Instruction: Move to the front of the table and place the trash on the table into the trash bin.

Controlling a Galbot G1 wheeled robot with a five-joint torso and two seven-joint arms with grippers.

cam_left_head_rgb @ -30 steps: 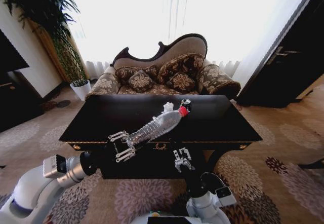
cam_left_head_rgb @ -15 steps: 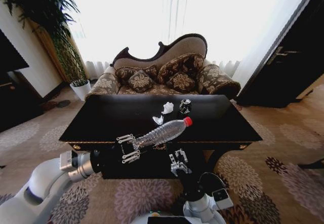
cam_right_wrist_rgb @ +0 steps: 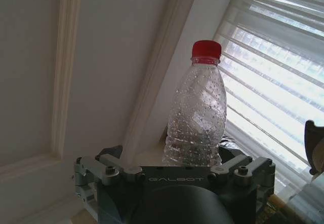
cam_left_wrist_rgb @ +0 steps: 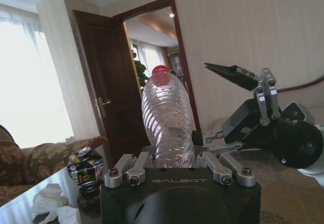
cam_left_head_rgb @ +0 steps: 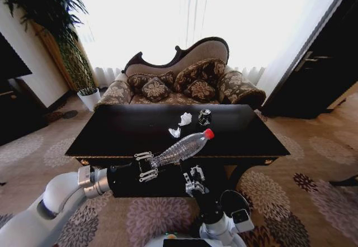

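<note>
Off the table's near edge: both grippers, about level with each other, right gripper just beside the left.
Left fingers: closed round the base of the bottle; firm hold, the ribbed body pinched between them in the left wrist view.
Bottle: clear, red cap, held clear of the table top; it slants up and away from the left fingers, with the cap end out over the table.
Right fingers: spread wide, nothing between them; they sit just below and beside the bottle's middle, apart from it. From the right wrist view the bottle stands beyond the spread fingers.
Can: dark, crushed, on the table top, well beyond the bottle's cap and far from both sets of fingers.
Paper scraps: two, white. One is just beside the can; the other lies nearer the left fingers, close by the bottle's upper half.
Table top: glossy black.
</note>
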